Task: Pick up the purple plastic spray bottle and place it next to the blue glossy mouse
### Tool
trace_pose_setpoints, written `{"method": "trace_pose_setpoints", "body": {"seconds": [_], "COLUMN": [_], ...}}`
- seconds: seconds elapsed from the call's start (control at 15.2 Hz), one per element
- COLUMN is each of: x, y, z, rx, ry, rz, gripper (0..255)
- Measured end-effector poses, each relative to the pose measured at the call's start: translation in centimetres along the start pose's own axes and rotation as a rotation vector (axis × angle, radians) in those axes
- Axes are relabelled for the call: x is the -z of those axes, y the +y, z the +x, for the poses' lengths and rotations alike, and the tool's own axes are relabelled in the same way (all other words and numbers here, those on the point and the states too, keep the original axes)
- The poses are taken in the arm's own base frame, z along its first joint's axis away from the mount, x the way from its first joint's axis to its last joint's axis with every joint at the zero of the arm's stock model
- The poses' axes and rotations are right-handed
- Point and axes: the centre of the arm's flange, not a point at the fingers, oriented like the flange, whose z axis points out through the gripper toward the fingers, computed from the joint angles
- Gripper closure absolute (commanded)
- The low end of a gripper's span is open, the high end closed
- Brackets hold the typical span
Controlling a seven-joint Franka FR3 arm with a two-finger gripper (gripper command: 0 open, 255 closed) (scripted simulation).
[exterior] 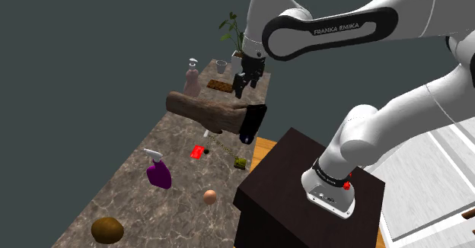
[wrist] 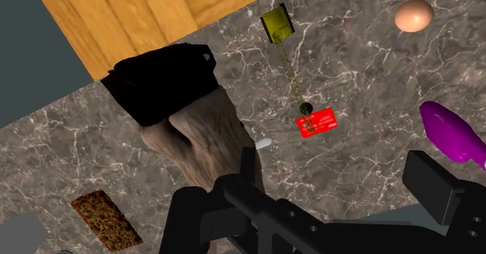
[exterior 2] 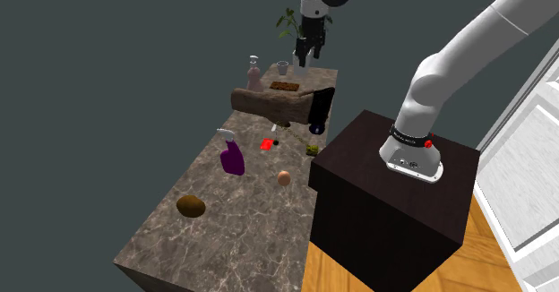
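The purple spray bottle point(exterior: 159, 175) point(exterior 2: 232, 159) with a white trigger head stands on the marble counter point(exterior: 137, 201), in its middle part. In the wrist view the purple spray bottle point(wrist: 453, 132) lies off to the side of my right finger. My gripper point(exterior: 243, 84) point(exterior 2: 310, 50) point(wrist: 339, 181) hangs high over the counter's far half, open and holding nothing. A small dark blue mouse point(exterior: 245, 138) point(exterior 2: 314, 131) peeks out under the black end of a big brown log-like object point(exterior: 209, 113) point(wrist: 204, 143), which hides most of it.
A red card point(exterior: 199, 152), a small olive item point(exterior: 240, 162), an egg point(exterior: 210, 196) and a brown potato-like lump point(exterior: 107, 229) lie on the counter. At the far end stand a pink pump bottle point(exterior: 192, 79), a cup point(exterior: 221, 66), a plant point(exterior: 234, 30) and a brown slab point(exterior: 219, 86).
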Motion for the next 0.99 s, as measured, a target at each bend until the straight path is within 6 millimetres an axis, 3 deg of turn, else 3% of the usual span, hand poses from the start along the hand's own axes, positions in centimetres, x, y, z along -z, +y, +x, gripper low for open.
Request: {"method": "trace_pose_setpoints", "body": {"seconds": [0.99], "x": [-10.0], "y": [-15.2], "z": [7.0], "rx": [0.141], "ry": [0.052], "rz": [0.028], "gripper": [0]}}
